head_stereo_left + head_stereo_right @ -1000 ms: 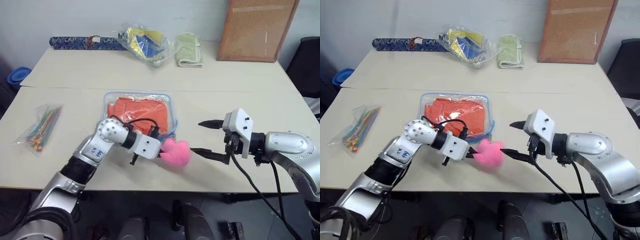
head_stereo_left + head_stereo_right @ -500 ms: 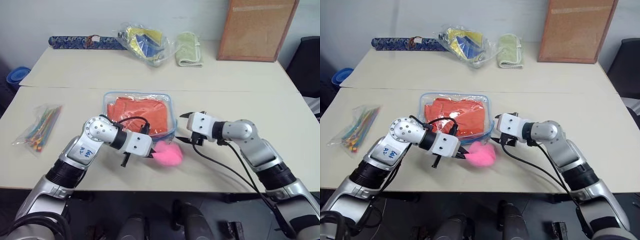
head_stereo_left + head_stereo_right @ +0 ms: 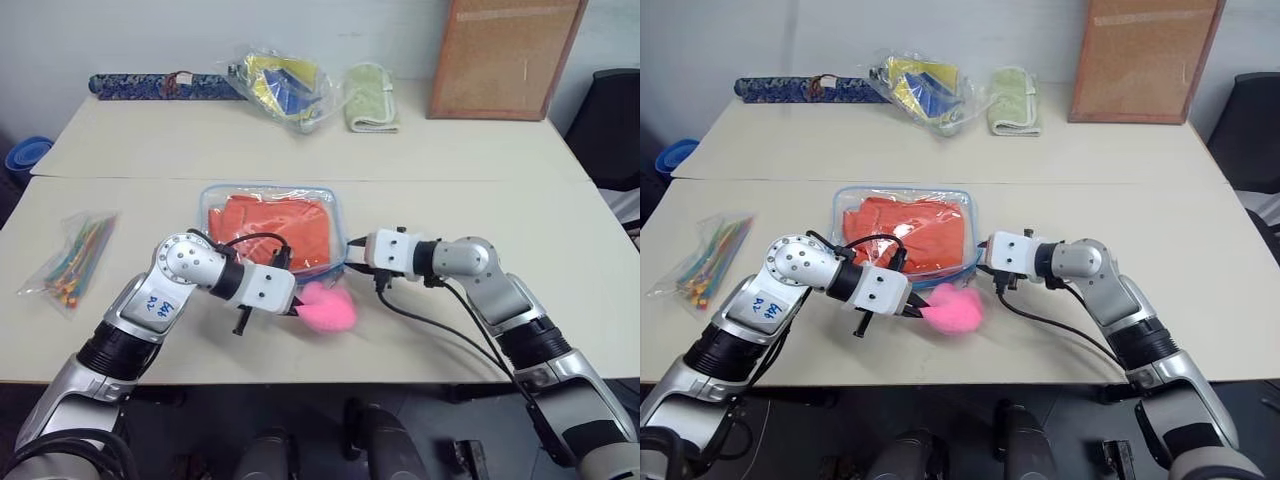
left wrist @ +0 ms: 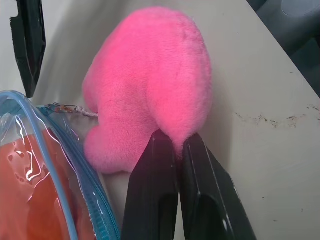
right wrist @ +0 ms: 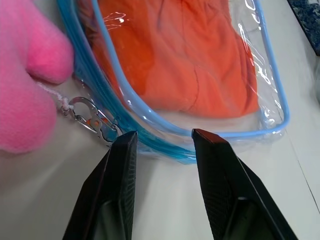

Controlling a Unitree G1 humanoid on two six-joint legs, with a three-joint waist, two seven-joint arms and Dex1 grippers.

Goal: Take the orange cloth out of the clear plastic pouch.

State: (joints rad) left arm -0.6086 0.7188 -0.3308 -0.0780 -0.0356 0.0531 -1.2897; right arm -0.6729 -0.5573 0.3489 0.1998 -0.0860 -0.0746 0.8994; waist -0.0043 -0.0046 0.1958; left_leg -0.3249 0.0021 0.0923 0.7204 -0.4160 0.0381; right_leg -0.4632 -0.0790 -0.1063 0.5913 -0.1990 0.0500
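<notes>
Here both wrist views reveal a metal clasp [image 5: 92, 122] beside the pouch [image 3: 335, 222], lying flat mid-surface [image 3: 480, 150], long axis left-right, cloth [image 3: 270, 225] inside. Left pincer [image 4: 179, 150] grips the pink charm [image 4: 150, 90]; right pincer [image 5: 162, 137] stands parted at the pouch's edge.

The cloth [image 3: 275, 225] is bright orange, inside a see-through pouch [image 3: 335, 205] with light blue trim. The fluffy heart charm [image 3: 328, 308] is pink. The surface [image 3: 450, 150] is pale cream. The towel [image 3: 371, 97] is light green, the crinkly bag [image 3: 285, 85] shows yellow and blue, and the little sticks [image 3: 72, 260] have many colours.
</notes>
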